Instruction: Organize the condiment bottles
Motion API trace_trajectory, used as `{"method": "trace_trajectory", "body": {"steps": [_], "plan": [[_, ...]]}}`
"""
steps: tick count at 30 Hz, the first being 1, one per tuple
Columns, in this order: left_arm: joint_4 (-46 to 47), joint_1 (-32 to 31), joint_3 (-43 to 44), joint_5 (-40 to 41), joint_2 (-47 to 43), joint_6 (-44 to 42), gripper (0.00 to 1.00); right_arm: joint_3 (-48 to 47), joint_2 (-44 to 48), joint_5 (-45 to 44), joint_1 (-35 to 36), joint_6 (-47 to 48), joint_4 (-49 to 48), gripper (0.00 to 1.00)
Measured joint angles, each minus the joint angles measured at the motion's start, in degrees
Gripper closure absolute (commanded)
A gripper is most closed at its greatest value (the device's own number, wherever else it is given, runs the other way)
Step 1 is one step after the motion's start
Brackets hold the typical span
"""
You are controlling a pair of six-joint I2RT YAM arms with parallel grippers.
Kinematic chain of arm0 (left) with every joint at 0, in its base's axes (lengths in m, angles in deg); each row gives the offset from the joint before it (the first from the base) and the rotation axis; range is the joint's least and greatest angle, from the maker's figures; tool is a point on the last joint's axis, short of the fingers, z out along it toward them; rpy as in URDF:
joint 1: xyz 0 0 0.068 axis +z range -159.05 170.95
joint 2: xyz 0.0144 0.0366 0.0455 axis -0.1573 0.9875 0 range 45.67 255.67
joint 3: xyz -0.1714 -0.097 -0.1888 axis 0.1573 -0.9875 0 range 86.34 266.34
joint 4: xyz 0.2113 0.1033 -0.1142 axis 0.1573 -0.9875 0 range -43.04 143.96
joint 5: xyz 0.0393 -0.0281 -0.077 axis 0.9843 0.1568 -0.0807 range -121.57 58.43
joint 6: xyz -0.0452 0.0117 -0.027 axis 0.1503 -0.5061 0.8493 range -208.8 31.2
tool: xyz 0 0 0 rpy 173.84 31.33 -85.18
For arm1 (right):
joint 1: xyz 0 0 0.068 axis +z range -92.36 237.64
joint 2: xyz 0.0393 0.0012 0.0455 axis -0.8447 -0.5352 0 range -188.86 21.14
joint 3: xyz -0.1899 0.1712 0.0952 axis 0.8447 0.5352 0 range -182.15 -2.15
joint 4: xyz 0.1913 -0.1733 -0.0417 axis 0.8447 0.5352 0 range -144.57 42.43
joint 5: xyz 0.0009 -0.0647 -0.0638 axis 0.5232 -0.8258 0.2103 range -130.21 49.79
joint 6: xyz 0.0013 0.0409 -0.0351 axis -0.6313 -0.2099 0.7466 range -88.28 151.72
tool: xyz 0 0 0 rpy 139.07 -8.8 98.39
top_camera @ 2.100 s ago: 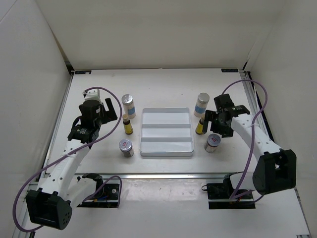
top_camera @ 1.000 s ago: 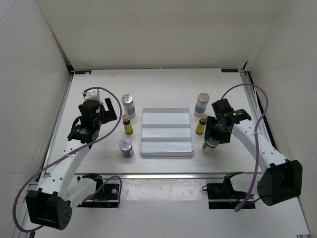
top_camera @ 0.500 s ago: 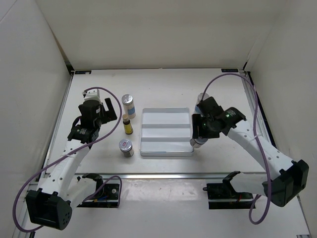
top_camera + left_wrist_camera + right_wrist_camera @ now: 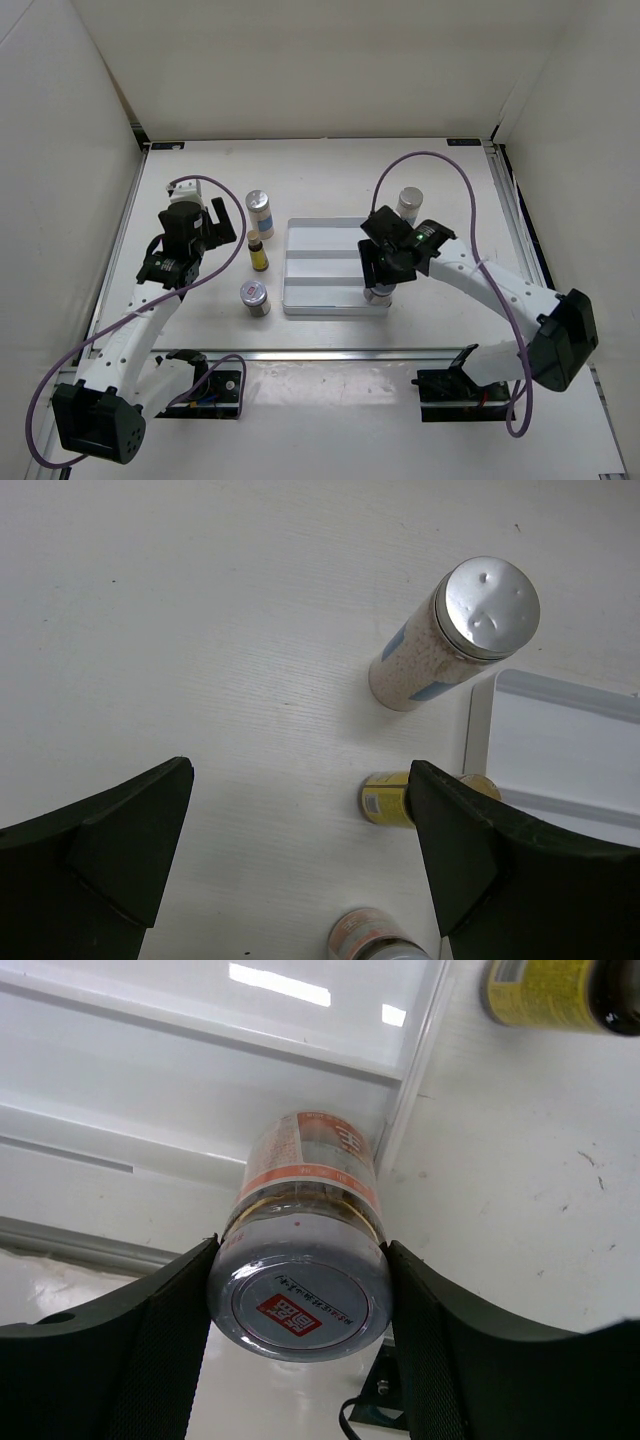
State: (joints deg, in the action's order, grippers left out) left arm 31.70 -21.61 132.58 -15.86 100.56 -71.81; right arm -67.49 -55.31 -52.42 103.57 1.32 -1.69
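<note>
Looking down from the top camera, the right gripper [image 4: 378, 283] has swung in from the table right of the tray [image 4: 320, 240] and now hangs over its near right corner with a squat jar [image 4: 378, 296] in its grip, while the left arm hasn't budged. In the left wrist view, the left gripper [image 4: 300, 780] is spread wide with nothing in it, above a white bottle [image 4: 450, 640], a yellow bottle [image 4: 385, 798] and a second jar [image 4: 375, 942], all still left of the tray. In the right wrist view, the fingers [image 4: 150, 1350] are clamped on the jar's lid, its base right at the tray rim; whether it's touching down is hard to say. Looks like the first drop-off is close, with five left to go.
</note>
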Motion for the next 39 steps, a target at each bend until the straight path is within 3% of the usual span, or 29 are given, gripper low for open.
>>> {"method": "trace_trajectory", "body": {"steps": [14,16,17,20,21,23,24,25,31,39], "plan": [[0.0,0.0,0.0,0.0,0.0,-0.4,0.0,0.7,-9.9,-2.7,0.4,-0.7,-5.5,1.0],[0.0,0.0,0.0,0.0,0.0,-0.4,0.0,0.7,-10.1,-2.7,0.4,-0.9,-5.9,0.92],[-0.1,-0.1,0.0,-0.1,0.0,-0.5,0.0,0.7,-10.2,-2.8,0.4,-1.0,-6.0,0.77],[-0.7,-0.8,0.1,-0.4,-0.1,-1.0,0.0,0.7,-10.2,-2.8,0.4,-1.1,-6.2,0.51],[-1.5,-1.2,0.3,-0.7,-0.1,-1.2,0.0,0.7,-10.2,-2.8,0.4,-1.1,-6.2,0.37],[-2.9,-2.0,1.1,-1.4,-0.4,-1.6,0.0,0.6,-10.2,-2.7,0.4,-1.2,-6.1,0.22],[-3.7,-2.2,1.5,-1.8,-0.7,-1.7,0.0,0.5,-10.2,-2.7,0.4,-1.2,-6.0,0.07],[-4.4,-2.4,1.9,-2.4,-1.4,-1.9,0.0,0.3,-10.2,-2.7,0.4,-1.5,-5.9,0.01],[-10.3,-2.6,5.0,-7.5,-7.0,0.3,0.0,-5.0,-8.9,-3.4,0.4,-0.4,-3.7,0.0],[-17.4,-3.5,5.9,-20.0,-7.5,4.8,0.0,-12.6,-4.7,-3.7,0.4,1.3,-3.3,0.0]]}}
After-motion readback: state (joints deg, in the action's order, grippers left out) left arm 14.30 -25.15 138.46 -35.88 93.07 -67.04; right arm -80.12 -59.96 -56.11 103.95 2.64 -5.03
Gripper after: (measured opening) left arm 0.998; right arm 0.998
